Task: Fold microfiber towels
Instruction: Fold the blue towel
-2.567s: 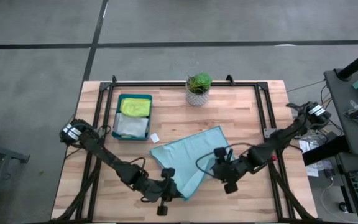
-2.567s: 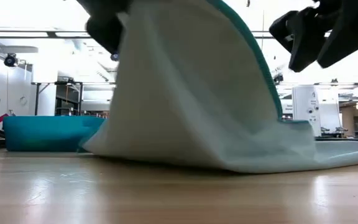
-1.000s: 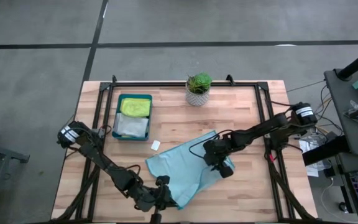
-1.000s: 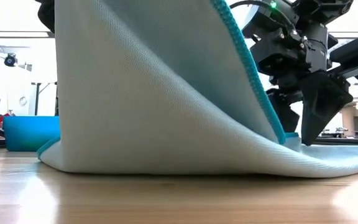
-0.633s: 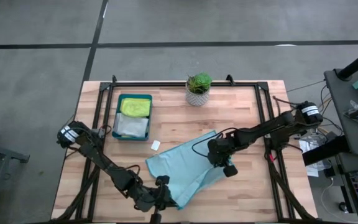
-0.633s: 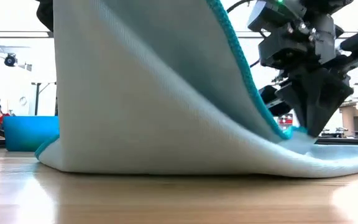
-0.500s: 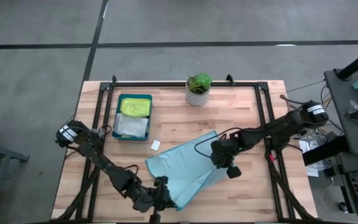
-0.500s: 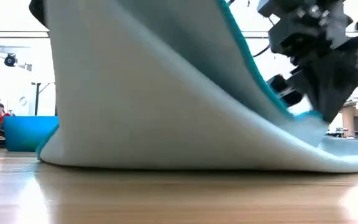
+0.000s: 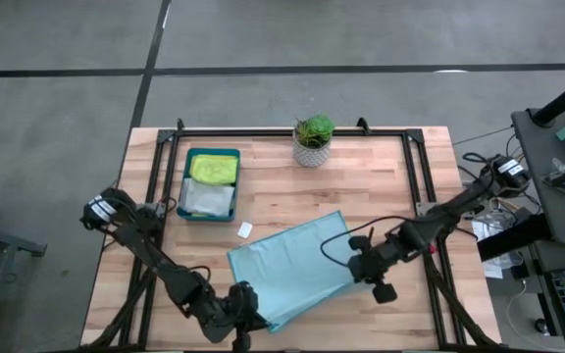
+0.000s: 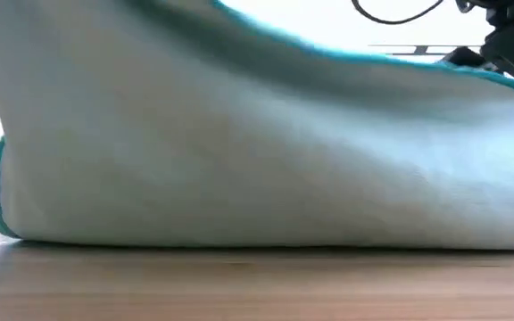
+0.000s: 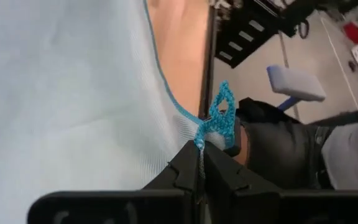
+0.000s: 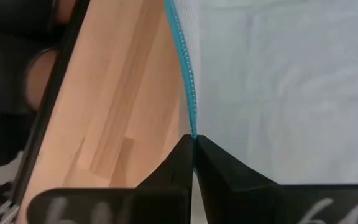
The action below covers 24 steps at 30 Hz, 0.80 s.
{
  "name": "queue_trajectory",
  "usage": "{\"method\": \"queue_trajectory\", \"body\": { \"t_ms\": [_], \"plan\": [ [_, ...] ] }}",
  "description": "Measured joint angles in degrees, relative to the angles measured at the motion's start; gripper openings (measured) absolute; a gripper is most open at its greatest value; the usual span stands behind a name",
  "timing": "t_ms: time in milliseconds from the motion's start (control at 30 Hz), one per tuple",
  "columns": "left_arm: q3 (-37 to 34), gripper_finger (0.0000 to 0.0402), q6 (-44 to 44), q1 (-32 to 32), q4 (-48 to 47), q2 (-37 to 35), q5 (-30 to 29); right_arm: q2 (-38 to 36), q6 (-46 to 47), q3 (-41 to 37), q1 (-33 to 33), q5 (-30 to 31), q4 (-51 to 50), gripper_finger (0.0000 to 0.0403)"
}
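Even bright overhead light, soft shadows, low view w/ towel (image 10: 239, 152) blurred close-up, blown-out bkgd, wrist views soft.

The light teal towel (image 9: 290, 268) is soft matt cloth with a fine woven grain and a brighter teal stitched edge. The worktop (image 9: 381, 186) is pale wood in glued strips, smooth with a slight sheen, framed by black metal rails (image 9: 417, 172). Near its back left corner the tray (image 9: 186, 157) looks like rigid, smooth plastic. The gripper fingers (image 12: 178, 163) are matt black.
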Motion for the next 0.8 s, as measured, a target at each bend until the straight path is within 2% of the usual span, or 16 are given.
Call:
{"method": "queue_trajectory", "body": {
  "t_ms": [133, 333, 433, 667, 800],
  "plan": [
    [0.1, 0.0, -3.6, 0.0, -6.2, -1.3, -1.9, 0.4, -1.2, 2.3, 0.5, 4.1, -1.2, 0.0008],
    [0.0, 0.0, -8.0, -0.1, -16.3, -3.7, -6.4, 1.2, -6.5, 6.4, -2.0, 12.0, -8.4, 0.0008],
    [0.0, 0.0, -10.1, 0.0, -21.0, -4.7, -7.7, 1.6, -9.6, 7.1, -4.7, 12.9, -8.5, 0.0008],
    [-0.1, 0.0, -25.2, -0.3, -36.8, -5.6, -8.0, 1.7, -16.6, 6.8, -11.4, 15.9, -7.5, 0.0008],
    [-0.8, 0.0, -29.1, -0.2, -38.7, -5.4, -7.9, 4.0, -20.3, 6.7, -14.5, 15.8, -5.3, 0.0008]
  ]
}}
